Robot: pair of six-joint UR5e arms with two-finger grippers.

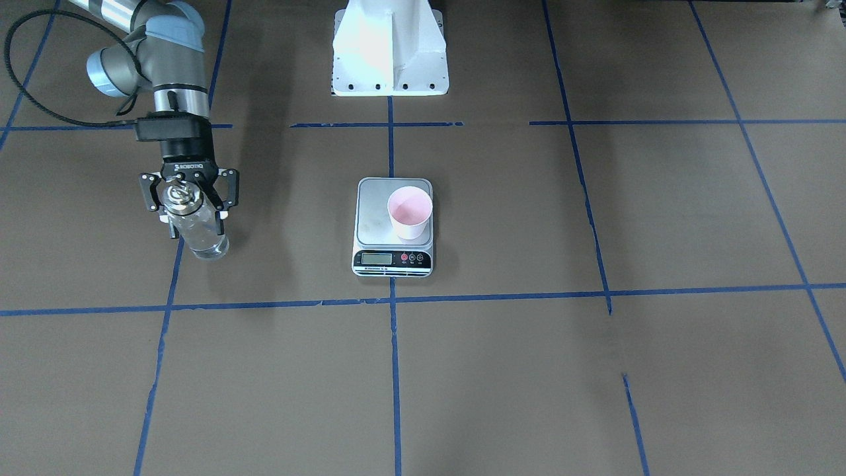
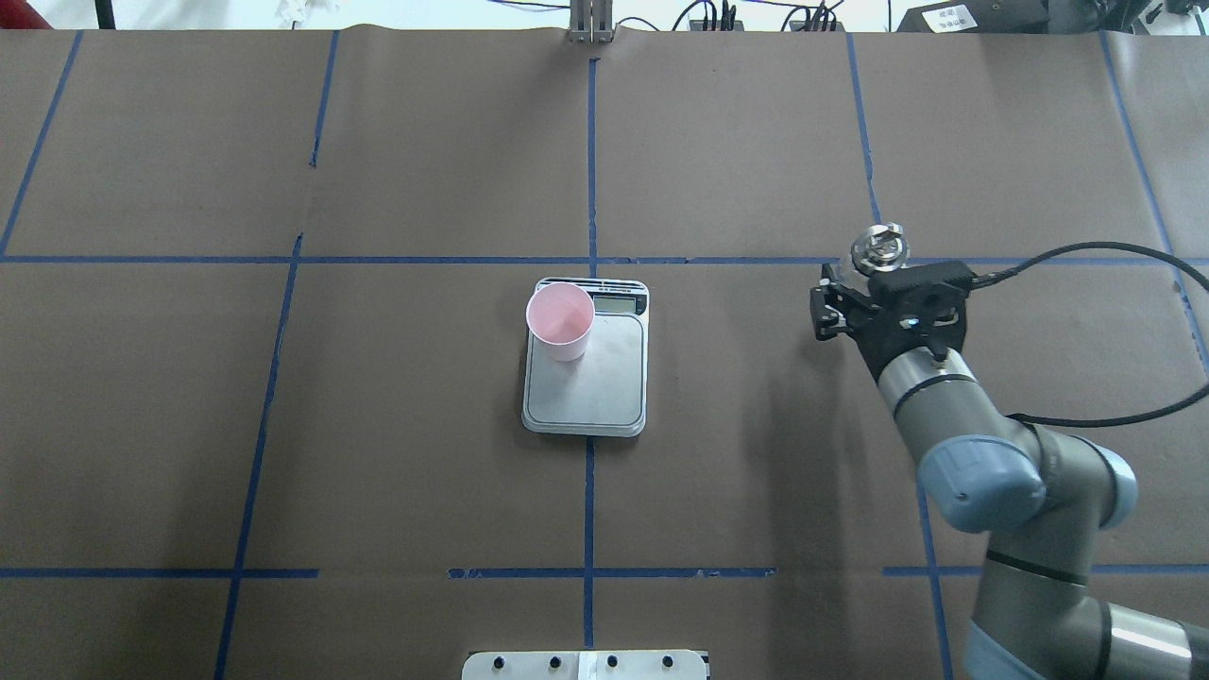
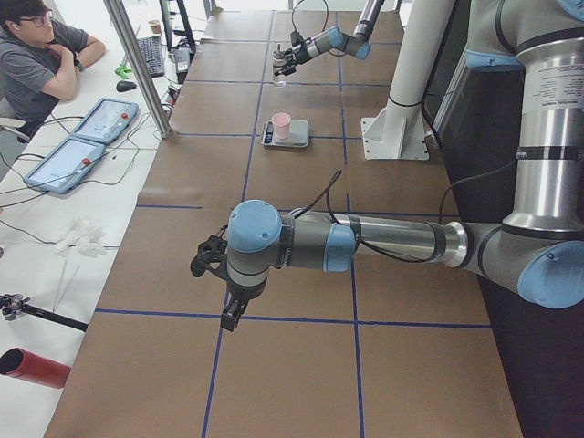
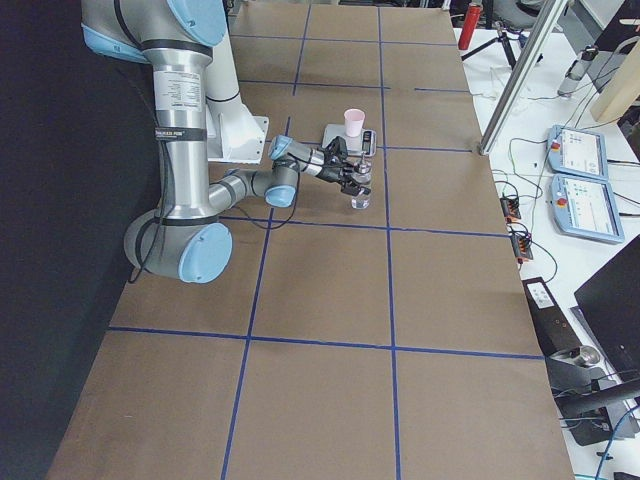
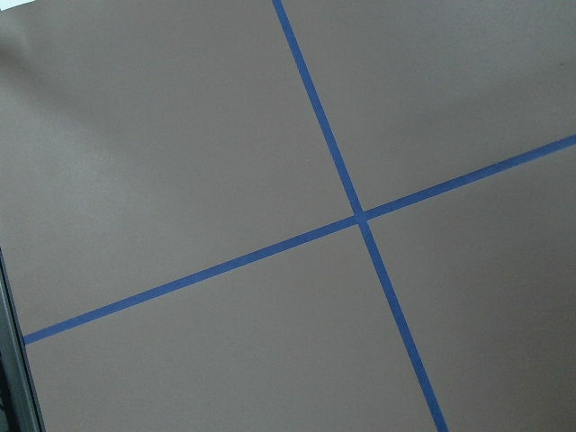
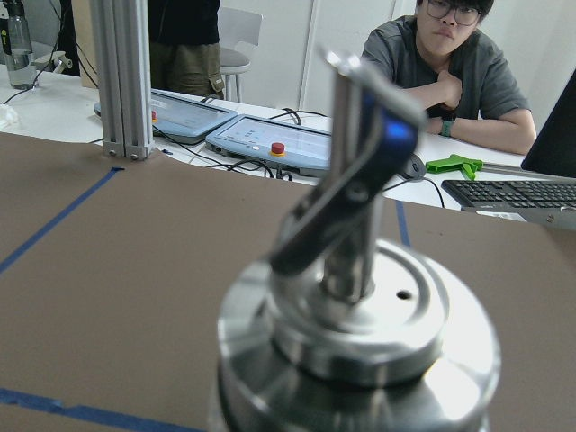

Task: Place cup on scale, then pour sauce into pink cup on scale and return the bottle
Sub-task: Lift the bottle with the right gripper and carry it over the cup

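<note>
The right end effector (image 1: 193, 213) pinches the upright bottle (image 1: 203, 239) just below its cap, and the cup (image 1: 410, 213), standing on the scale (image 1: 373, 217) at the platform's display-side corner, lies well apart toward the robot's left, so transport is judged leftward.

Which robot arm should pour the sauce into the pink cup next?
Right, probably. The right gripper straddles the bottle, not far from the cup on the scale. The left gripper hangs far off along the table.
</note>
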